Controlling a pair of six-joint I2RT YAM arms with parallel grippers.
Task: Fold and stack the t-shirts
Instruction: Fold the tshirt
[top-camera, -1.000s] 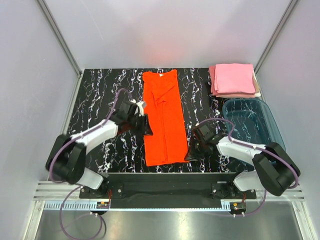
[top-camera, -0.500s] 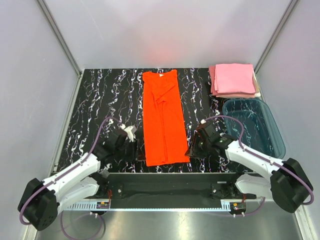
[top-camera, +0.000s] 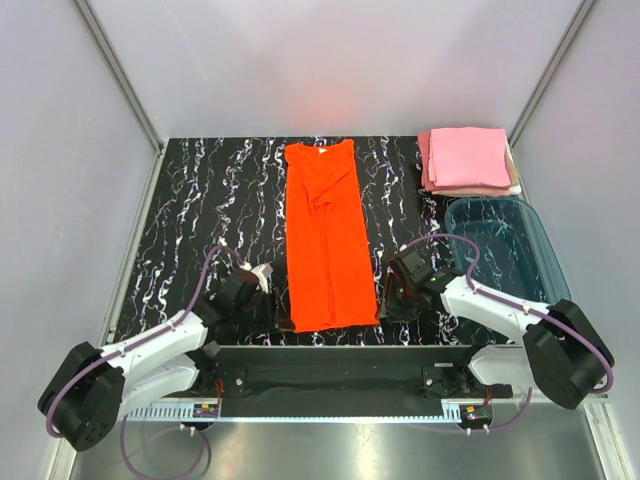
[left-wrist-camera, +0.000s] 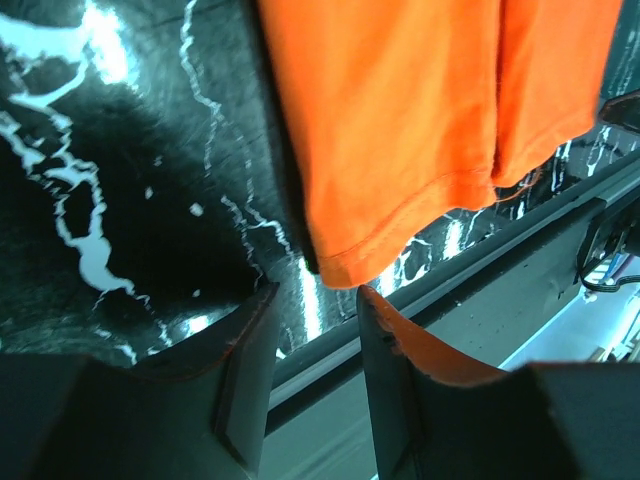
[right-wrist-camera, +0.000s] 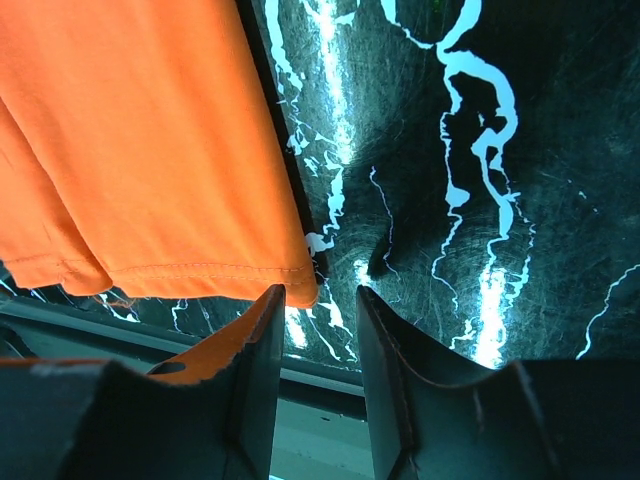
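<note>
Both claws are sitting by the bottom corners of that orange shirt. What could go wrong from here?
The left gripper and right gripper stand open around the near corners of the orange shirt. A pinch might miss, or catch only the top layer and let the fold slide apart. The hem also lies close to the front edge of the table, so a tug could drag it off.

You'll see a translucent teal plastic tub (top-camera: 505, 250) on your right, sitting along the right edge of the black, white-veined tabletop (top-camera: 200, 220).
</note>
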